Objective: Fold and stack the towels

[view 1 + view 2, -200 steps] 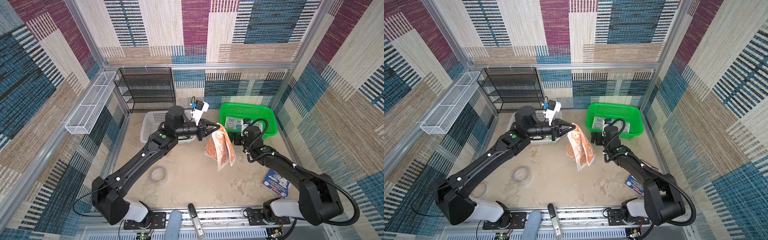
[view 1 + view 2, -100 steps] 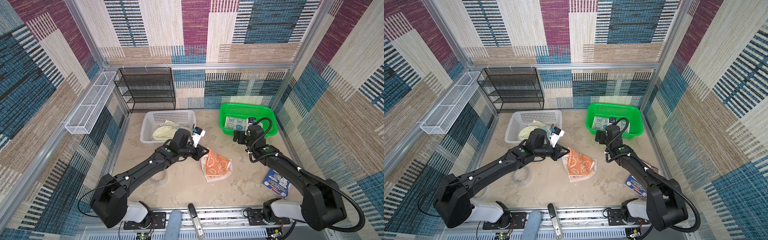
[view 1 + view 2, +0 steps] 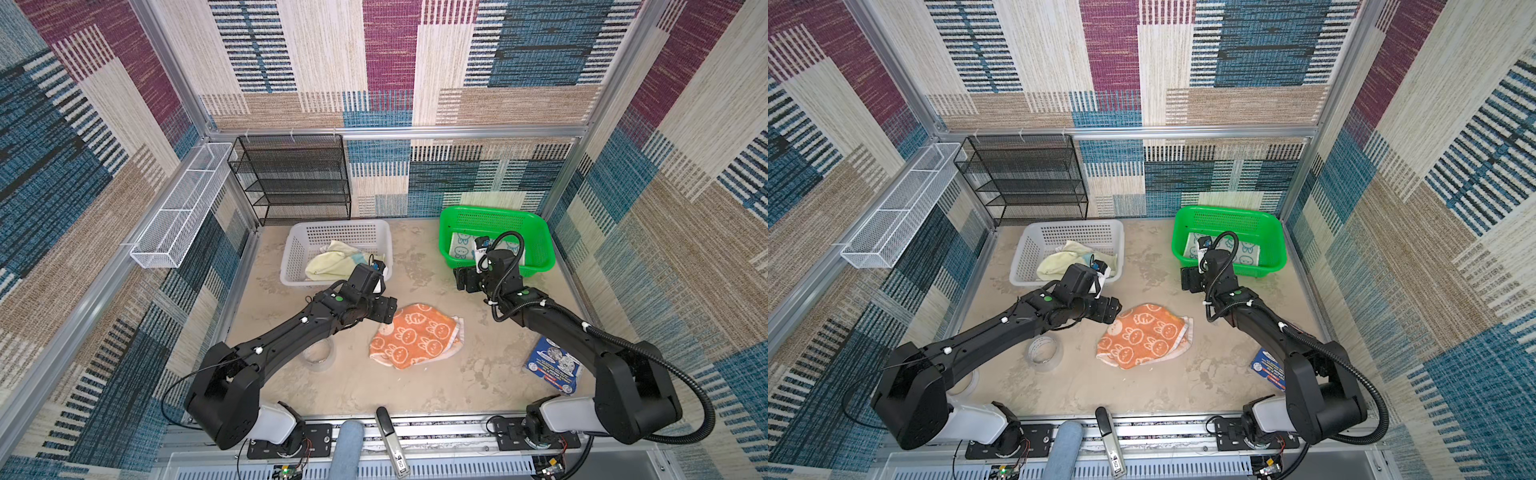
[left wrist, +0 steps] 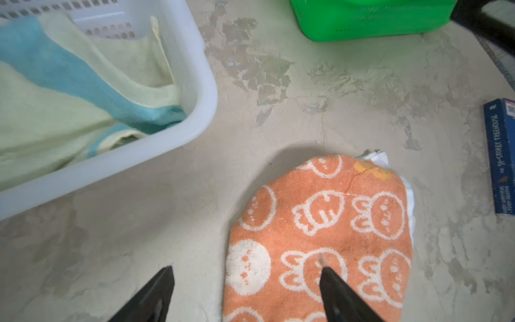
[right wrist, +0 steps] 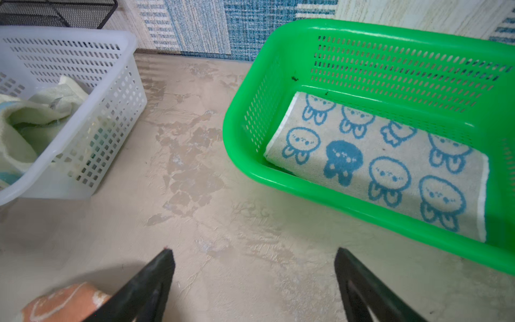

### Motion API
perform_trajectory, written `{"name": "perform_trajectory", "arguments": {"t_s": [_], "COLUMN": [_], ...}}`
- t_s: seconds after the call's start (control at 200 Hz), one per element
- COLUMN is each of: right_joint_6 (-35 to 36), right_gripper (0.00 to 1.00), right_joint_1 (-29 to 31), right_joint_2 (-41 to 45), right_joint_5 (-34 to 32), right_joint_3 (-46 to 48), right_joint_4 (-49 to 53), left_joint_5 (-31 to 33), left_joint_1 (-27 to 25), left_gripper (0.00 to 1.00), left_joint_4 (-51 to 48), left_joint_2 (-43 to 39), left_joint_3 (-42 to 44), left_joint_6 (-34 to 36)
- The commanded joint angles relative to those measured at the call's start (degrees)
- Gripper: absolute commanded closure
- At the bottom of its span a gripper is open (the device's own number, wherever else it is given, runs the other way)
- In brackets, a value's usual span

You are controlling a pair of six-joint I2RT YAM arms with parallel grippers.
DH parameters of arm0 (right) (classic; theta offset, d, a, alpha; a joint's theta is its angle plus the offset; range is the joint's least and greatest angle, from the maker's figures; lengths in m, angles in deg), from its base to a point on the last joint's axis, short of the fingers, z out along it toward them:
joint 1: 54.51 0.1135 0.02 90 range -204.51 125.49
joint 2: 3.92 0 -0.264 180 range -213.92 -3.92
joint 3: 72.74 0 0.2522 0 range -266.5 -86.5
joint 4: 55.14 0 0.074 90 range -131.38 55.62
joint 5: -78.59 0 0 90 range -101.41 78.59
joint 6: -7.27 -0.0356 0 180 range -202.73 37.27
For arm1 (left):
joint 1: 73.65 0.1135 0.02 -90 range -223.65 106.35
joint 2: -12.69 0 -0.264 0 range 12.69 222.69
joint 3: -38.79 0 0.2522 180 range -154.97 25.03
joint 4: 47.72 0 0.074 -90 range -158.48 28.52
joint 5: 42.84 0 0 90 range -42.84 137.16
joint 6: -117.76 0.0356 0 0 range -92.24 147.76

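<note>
An orange terry towel printed with white bunnies (image 3: pixel 415 336) (image 3: pixel 1144 336) lies in a loose, rumpled fold with a white edge showing on the mottled beige desk (image 3: pixel 415 399), near its middle in both top views. The left tool (image 3: pixel 384 309) (image 4: pixel 245 270) hovers above the towel's far-left edge. In the left wrist view its fingers are spread wide and grip nothing, one fingertip (image 4: pixel 331 278) over the orange cloth and the other over bare desk. The first does not touch the cloth. Behind it stands a white perforated plastic basket (image 3: pixel 297 253) (image 4: pixel 206 92) holding a crumpled pale yellow towel with a teal band (image 3: pixel 332 262) (image 4: pixel 55 111). The right tool (image 3: pixel 465 279) (image 5: pixel 254 251) hangs over bare desk between the orange towel and a bright green perforated plastic basket (image 3: pixel 540 232) (image 5: pixel 278 69), its fingers likewise spread and empty. Inside that green basket a white towel with blue bunnies (image 5: pixel 376 161) (image 3: pixel 1246 251) lies folded flat on the bottom. A blue paperback book (image 3: pixel 552 363) (image 4: pixel 501 156) rests on the desk by the right arm, well apart from the orange towel. A clear roll of tape (image 3: pixel 318 356) (image 3: pixel 1044 353) lies beside the left arm's forearm, and a black wire-mesh shelf rack (image 3: pixel 295 178) stands against the back wall behind the white basket.
</note>
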Motion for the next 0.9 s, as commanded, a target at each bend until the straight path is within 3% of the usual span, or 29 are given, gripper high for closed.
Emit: {"name": "perform_trajectory", "arguments": {"t_s": [0.0, 0.135, 0.436, 0.706, 0.896], "right_joint_6": [11.27, 22.89, 41.7, 42.01, 40.16], "right_gripper": [0.12, 0.14, 0.12, 0.11, 0.12], "right_joint_1": [0.57, 1.29, 5.78, 11.39, 15.75], "right_joint_2": [2.39, 6.69, 10.85, 10.67, 13.48], "right_joint_5": [6.42, 8.71, 1.97, -3.61, -0.51], "right_joint_3": [0.85, 4.87, 14.31, 17.76, 17.09], "right_joint_4": [-3.12, -6.29, -3.75, 3.09, 9.41], "left_joint_5": [0.45, -3.15, -4.65, -6.64, -8.73], "left_joint_1": [-0.17, -0.27, -0.18, 0.25, 0.79], "left_gripper": [0.17, 0.18, 0.19, 0.19, 0.19], "left_joint_4": [0.26, 4.63, 13.41, 17.65, 20.4], "left_joint_2": [-3.18, -6.51, -7.32, -3.28, -0.81], "left_joint_3": [0.41, 3.26, 8.12, 8.13, 8.54], "left_joint_6": [4.08, 4.58, 3.03, 3.54, 3.05]}}
